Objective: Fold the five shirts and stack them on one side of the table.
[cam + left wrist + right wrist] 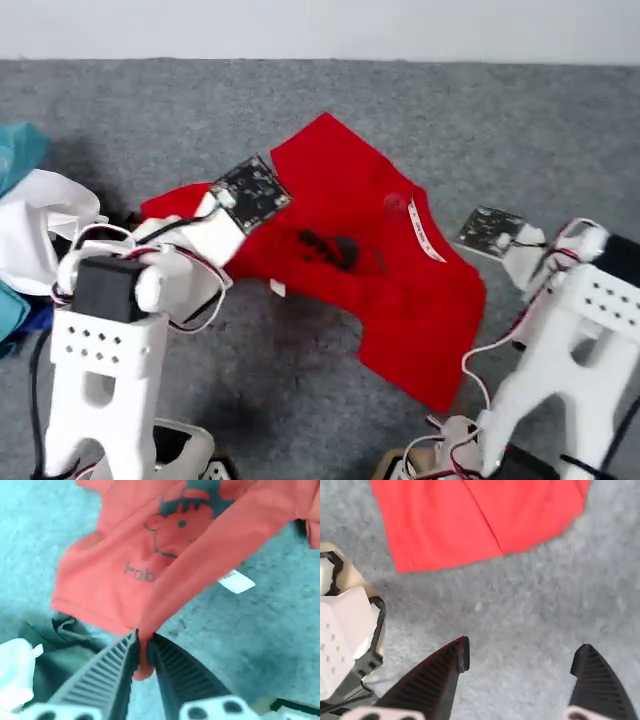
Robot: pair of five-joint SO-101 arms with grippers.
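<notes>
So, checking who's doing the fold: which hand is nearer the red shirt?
Left. The left hand is shut on a fold of the red shirt; the right hand hangs open over the table, apart from the shirt's edge.

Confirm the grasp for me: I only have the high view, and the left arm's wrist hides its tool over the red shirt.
Observer: The left tool is shut on a bunched edge of the red shirt, with the cloth pinched between its fingers.
Operator: Report the right tool too.
Observer: The right tool is open over the bare grey table, apart from the shirt's hem.
Operator: Check what lies near the left grasp.
Observer: A dark green garment lies crumpled on the table beside the pinched edge.
</notes>
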